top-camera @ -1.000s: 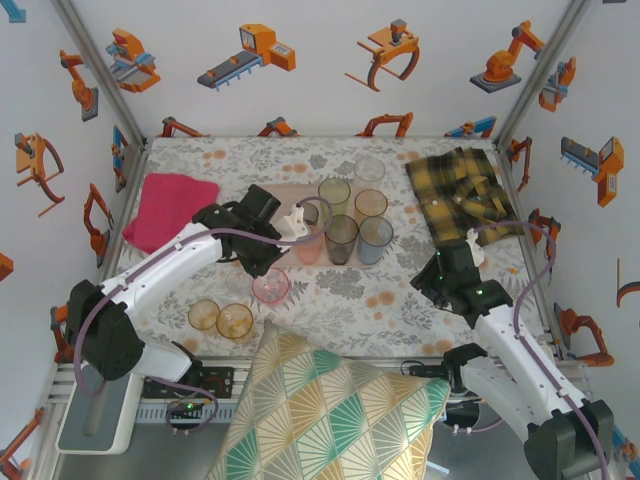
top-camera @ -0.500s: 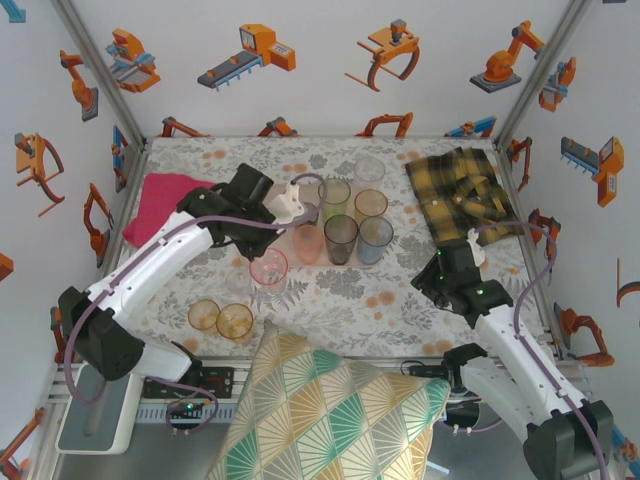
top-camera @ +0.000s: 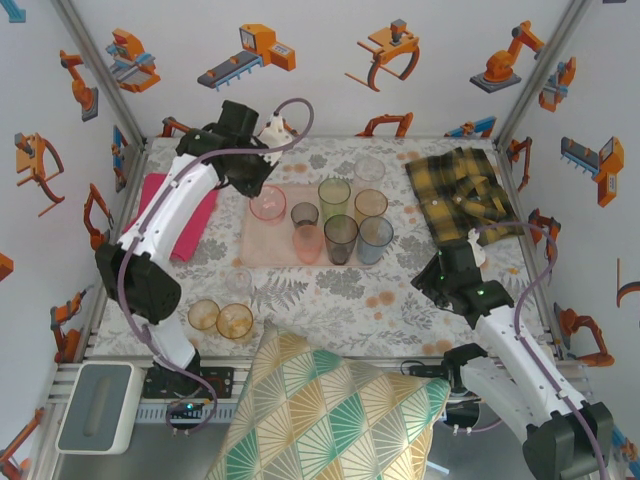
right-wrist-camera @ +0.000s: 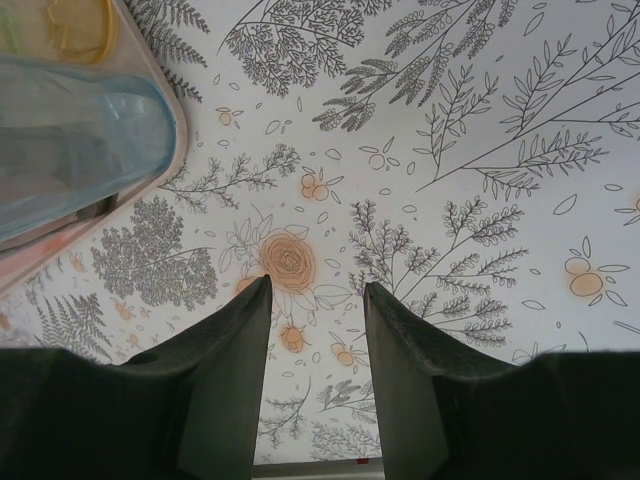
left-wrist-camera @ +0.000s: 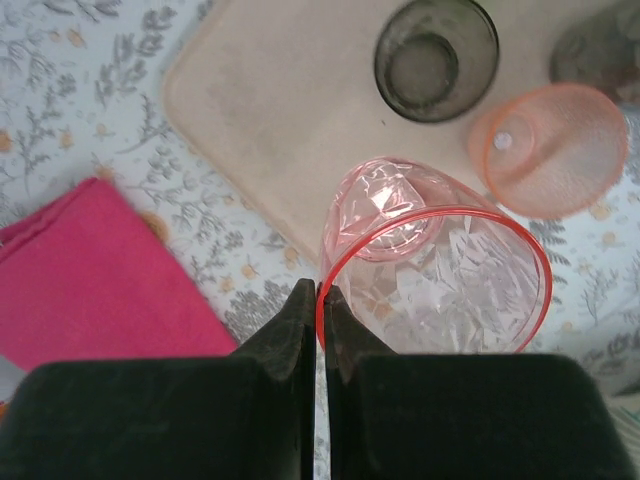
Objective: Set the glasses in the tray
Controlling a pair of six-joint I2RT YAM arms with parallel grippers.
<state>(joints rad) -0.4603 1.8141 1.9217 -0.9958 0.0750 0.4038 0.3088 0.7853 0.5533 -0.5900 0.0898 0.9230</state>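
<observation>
Left arm [top-camera: 185,200] swung pink glass [top-camera: 268,203] from counter [top-camera: 340,290] front to tray [top-camera: 262,250] far-left corner; left jaws pinching its rim. Right jaws part-open, empty, above counter beside tray.

Left wrist: the pink glass [left-wrist-camera: 435,270] has its near rim behind the left gripper [left-wrist-camera: 320,298]. A greyish glass [left-wrist-camera: 600,40] on the tray [left-wrist-camera: 280,110] is cropped at the frame corner.
Right wrist: blue glass [right-wrist-camera: 75,135] and amber glass [right-wrist-camera: 55,25] on the tray, both cropped.
Top: the cushion [top-camera: 330,420] hides the table [top-camera: 400,300] edge nearward of the tray.
</observation>
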